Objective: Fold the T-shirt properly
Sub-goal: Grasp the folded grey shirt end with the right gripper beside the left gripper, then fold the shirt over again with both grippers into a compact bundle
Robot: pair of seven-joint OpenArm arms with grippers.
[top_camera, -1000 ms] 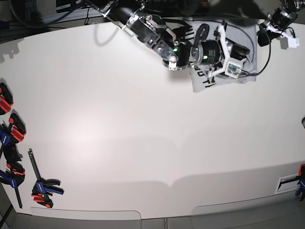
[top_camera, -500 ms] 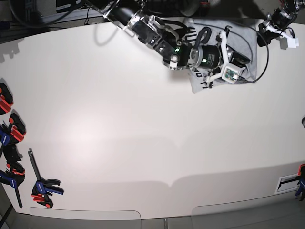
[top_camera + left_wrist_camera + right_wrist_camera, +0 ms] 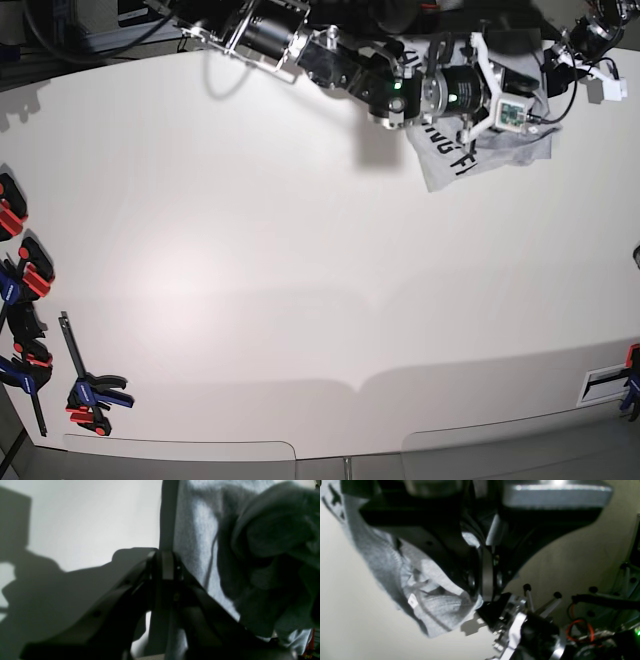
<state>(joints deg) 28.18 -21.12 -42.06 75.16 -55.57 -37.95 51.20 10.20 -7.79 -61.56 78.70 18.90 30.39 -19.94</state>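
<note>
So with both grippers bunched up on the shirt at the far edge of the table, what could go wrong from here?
1. The T-shirt sits at the table's far edge, so a pull could drag it off.
2. The right gripper seems to pinch only a small bunch, which may slip.
3. The left gripper works close by; the arms could collide.

— What colours do I have on my screen?
— A heather-grey T-shirt (image 3: 455, 158) with black lettering, on a white table (image 3: 300, 280).
— And at the edge?
— I see red, blue and black clamps (image 3: 95, 395).
</note>
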